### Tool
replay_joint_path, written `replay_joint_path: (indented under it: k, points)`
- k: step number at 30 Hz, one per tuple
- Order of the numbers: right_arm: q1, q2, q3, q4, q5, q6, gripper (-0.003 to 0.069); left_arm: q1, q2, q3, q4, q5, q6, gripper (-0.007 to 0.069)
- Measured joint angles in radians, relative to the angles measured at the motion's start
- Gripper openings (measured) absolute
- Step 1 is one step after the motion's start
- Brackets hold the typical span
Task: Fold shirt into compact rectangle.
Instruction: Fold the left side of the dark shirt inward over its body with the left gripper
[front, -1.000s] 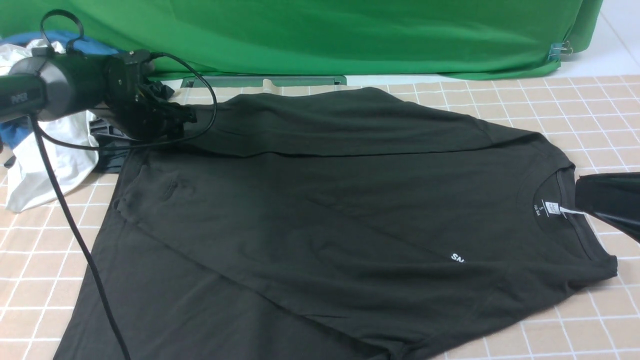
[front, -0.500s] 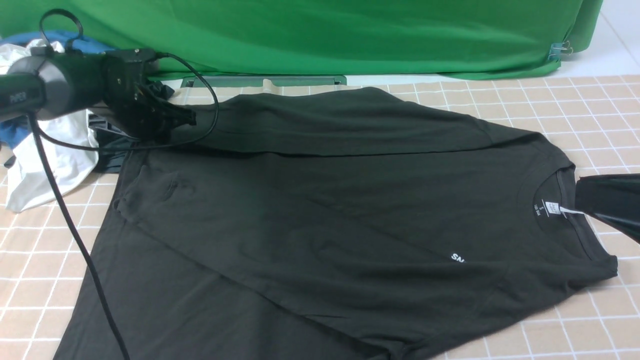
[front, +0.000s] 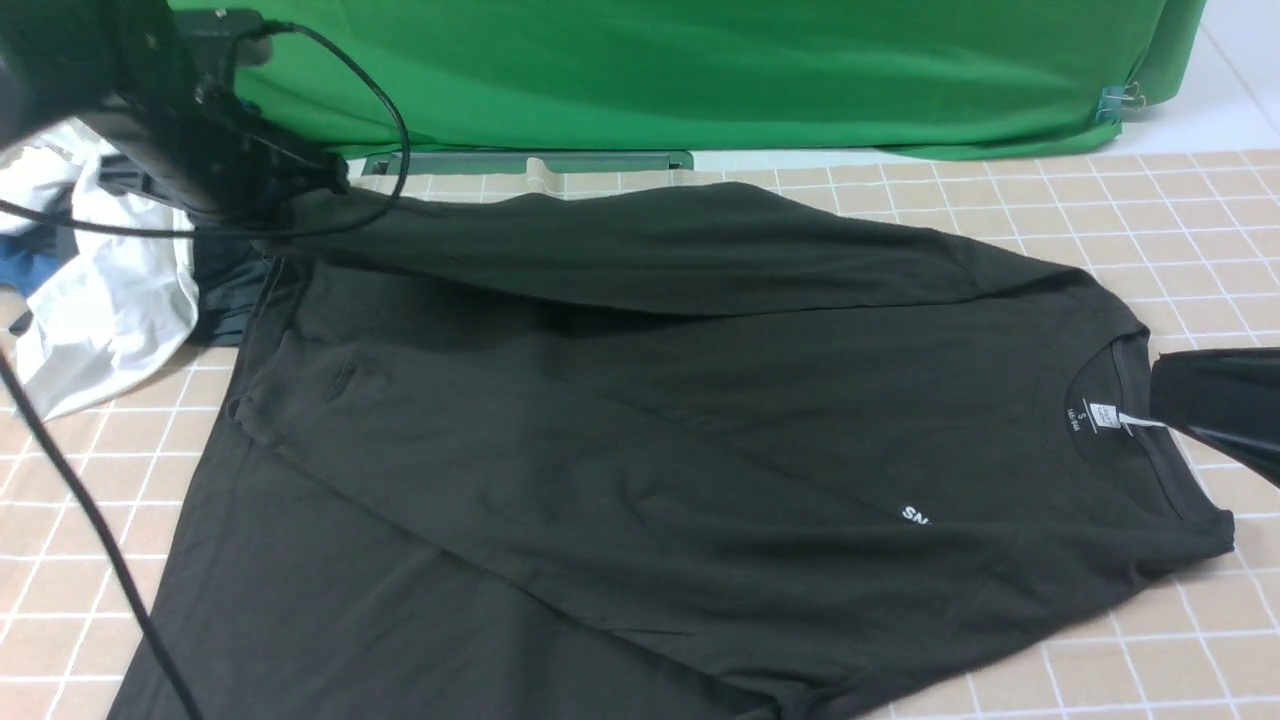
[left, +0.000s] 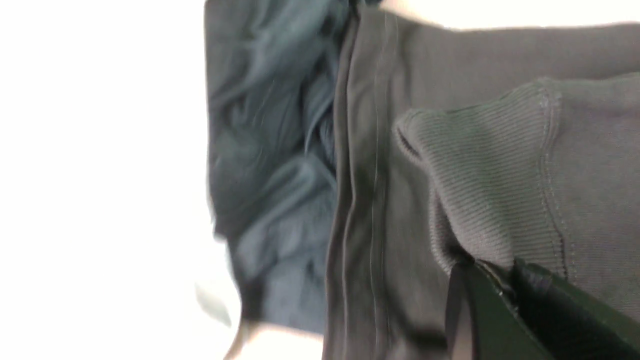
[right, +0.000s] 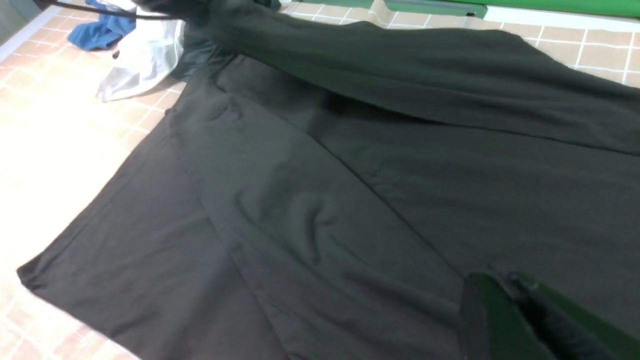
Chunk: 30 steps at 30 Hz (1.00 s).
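Note:
The black shirt (front: 640, 420) lies spread on the checked table, its collar and white neck label (front: 1103, 415) toward the right. My left gripper (front: 330, 182) is at the far left, raised off the table. It is shut on the ribbed cuff (left: 490, 170) of the far sleeve (front: 650, 245), which hangs lifted from the jaws (left: 492, 267). My right gripper (front: 1160, 395) hovers high above the shirt, jaws shut (right: 497, 282). It pinches no cloth.
A white garment (front: 110, 300), a smaller dark grey garment (front: 225, 290) and a blue cloth (front: 25, 270) are heaped at the far left. A green backdrop (front: 700, 70) closes the far side. The left arm's black cable (front: 90, 520) hangs over the table's left part.
The left gripper has shut on the sleeve cuff and risen up and to the left, lifting the sleeve's end off the shirt. The right gripper has stayed put.

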Motion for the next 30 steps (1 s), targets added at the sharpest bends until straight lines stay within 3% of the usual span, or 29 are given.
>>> replay_joint_path:
  k: [6, 12, 22, 30]
  points:
    - [0.000, 0.000, 0.000, 0.000, 0.000, 0.000, 0.0079, 0.000, -0.086, 0.001, -0.013, 0.163, 0.010, 0.0036]
    - [0.000, 0.000, 0.000, 0.000, 0.000, 0.000, 0.0089, 0.000, -0.173, 0.108, -0.025, 0.210, 0.010, 0.0036]
    - [0.000, 0.000, 0.000, 0.000, 0.001, -0.001, 0.0090, 0.000, -0.339, 0.517, -0.035, 0.073, -0.062, 0.0036]
    - [0.000, 0.000, 0.000, 0.000, 0.000, -0.001, 0.0091, 0.000, -0.343, 0.637, -0.056, 0.035, -0.072, 0.0038]
